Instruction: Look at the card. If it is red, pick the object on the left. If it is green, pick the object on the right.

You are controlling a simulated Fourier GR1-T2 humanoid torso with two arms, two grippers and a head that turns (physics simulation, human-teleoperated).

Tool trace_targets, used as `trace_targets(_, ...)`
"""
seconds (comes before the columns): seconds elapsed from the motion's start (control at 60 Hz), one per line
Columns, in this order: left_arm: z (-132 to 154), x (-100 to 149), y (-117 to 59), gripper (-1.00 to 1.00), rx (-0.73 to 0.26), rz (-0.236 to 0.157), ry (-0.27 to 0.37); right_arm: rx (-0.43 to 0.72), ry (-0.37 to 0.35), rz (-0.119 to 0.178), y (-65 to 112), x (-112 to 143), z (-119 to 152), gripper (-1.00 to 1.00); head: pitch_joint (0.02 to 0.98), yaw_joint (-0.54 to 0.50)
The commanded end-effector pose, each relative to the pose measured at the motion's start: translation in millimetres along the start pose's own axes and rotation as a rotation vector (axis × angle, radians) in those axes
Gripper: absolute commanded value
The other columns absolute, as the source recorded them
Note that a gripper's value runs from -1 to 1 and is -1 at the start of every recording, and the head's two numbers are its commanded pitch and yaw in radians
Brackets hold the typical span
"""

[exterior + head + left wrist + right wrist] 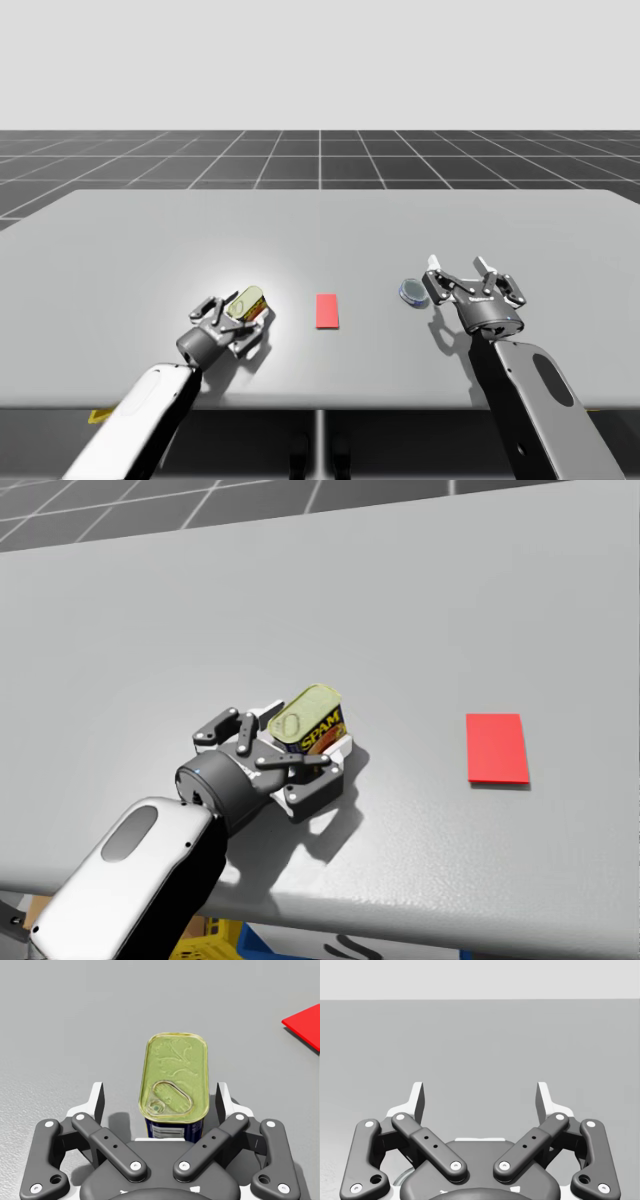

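Card [327, 310] is red, so the target is the left object: a rectangular tin [175, 1080] with a yellow-green lid and blue sides. It sits on the worktop [120, 240] left of the card, between the left jaws. Those jaws are spread, with a gap on each side of the tin; no grip yet. The tin is likely rigid, fairly heavy and smooth, so slippery: take it across the flat long sides, clear of the ring-pull. Lid sealed, contents unseen. Whether it stands square or slightly tilted I cannot tell. Right jaws are also spread, holding nothing, just beside a small round grey-blue thing [412, 292].
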Motion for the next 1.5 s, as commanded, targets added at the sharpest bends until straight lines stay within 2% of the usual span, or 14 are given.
trace_targets(0.017, -10, -3, -2.3, -1.00, -0.014, 0.007, 0.023, -0.001, -0.001, -0.001, -0.5, 0, 0, -1.00, 0.848, 0.27)
trace_targets(0.033, -9, -4, -2.9, -0.85, -0.007, 0.011, 0.025, -0.001, -0.001, -0.001, -0.6, 0, 0, -1.00, 0.847, 0.27)
trace_targets(0.05, -9, -5, -3.1, -0.50, -0.007, 0.010, 0.027, -0.001, -0.001, -0.002, -0.6, 0, 0, -1.00, 0.847, 0.27)
trace_targets(0.067, -8, -6, -3.4, 0.15, -0.010, 0.013, 0.033, -0.001, -0.002, -0.002, -0.7, 0, 0, -1.00, 0.847, 0.27)
trace_targets(0.083, -8, -7, -3.4, 0.43, -0.011, 0.013, 0.036, -0.001, -0.002, -0.002, -0.8, 0, 0, -1.00, 0.847, 0.27)
trace_targets(0.1, -8, -7, -3.5, 0.70, -0.011, 0.014, 0.038, -0.001, -0.002, -0.002, -0.8, 0, 0, -1.00, 0.848, 0.27)
trace_targets(0.133, -7, -9, -3.3, 0.93, -0.011, 0.013, 0.045, -0.001, -0.002, -0.003, -1.0, 1, 0, -1.00, 0.848, 0.27)
trace_targets(0.367, -6, -11, -4.0, 0.99, -0.020, 0.016, 0.058, -0.001, -0.002, -0.003, -1.1, 1, 0, -1.00, 0.819, 0.26)
trace_targets(0.733, -6, -15, -6.8, 1.00, -0.032, 0.000, 0.066, -0.002, -0.004, -0.004, -2.2, 1, 0, -1.00, 0.525, 0.28)
trace_targets(0.95, -5, -9, -7.4, 1.00, -0.044, -0.004, 0.054, -0.001, -0.003, -0.004, -2.5, 0, 0, -1.00, 0.452, 0.29)
trace_targets(1.083, 0, 12, -5.9, 1.00, -0.045, -0.021, 0.017, 0.001, -0.003, -0.002, -2.3, -1, -1, -1.00, 0.463, 0.29)
trace_targets(1.283, 10, 71, 4.9, 1.00, -0.040, -0.053, -0.087, -0.001, -0.004, -0.001, -2.8, -1, -1, -1.00, 0.462, 0.29)
trace_targets(1.5, 15, 111, 14.9, 1.00, 0.001, -0.090, -0.156, -0.002, -0.007, 0.001, -3.0, 0, -2, -1.00, 0.462, 0.29)
